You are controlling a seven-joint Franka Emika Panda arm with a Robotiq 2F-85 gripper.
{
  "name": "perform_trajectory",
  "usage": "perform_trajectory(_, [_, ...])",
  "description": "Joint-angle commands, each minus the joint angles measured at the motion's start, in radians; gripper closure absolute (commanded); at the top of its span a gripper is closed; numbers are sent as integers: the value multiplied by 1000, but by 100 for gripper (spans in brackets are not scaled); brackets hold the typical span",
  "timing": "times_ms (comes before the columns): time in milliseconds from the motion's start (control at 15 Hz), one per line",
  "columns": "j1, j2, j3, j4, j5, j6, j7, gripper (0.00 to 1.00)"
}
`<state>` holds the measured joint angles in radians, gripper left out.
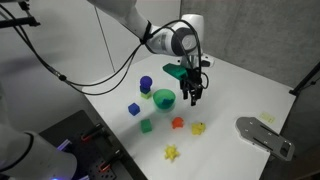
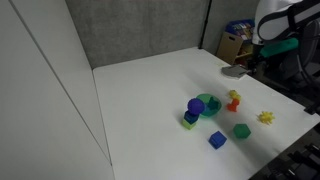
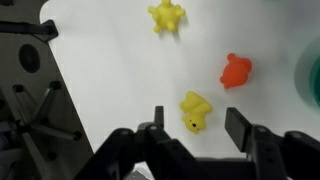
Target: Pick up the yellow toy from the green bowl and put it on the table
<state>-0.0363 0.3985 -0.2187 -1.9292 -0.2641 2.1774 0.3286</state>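
The green bowl [image 1: 164, 98] stands on the white table [image 1: 240, 90]; it also shows in an exterior view [image 2: 211, 101] and at the right edge of the wrist view [image 3: 314, 75]. The flat star-like yellow toy [image 1: 171, 153] lies on the table, away from the bowl, and shows at the top of the wrist view [image 3: 167, 15]. My gripper [image 1: 193, 92] hangs high above the table, open and empty. In the wrist view my gripper [image 3: 197, 128] has its fingers either side of a lumpy yellow toy [image 3: 195, 110], above it and not touching.
An orange toy [image 3: 236, 71] lies between the lumpy yellow toy and the bowl. A dark blue ball [image 1: 146, 84], a blue cube [image 1: 134, 109] and a green cube [image 1: 146, 126] sit near the bowl. A grey metal fixture [image 1: 265, 135] is at the table edge.
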Motion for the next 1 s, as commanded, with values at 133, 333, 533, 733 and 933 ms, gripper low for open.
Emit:
perform_trajectory(133, [1, -173, 73, -66, 74, -64, -56, 0])
perform_trajectory(333, [5, -201, 112, -33, 141, -129, -75, 0])
perform_trajectory(533, [15, -220, 146, 6, 194, -190, -87, 0])
perform_trajectory(733, [37, -251, 171, 41, 190, -248, -71, 0])
perform_trajectory(933, [58, -309, 191, 56, 168, -315, -77, 0])
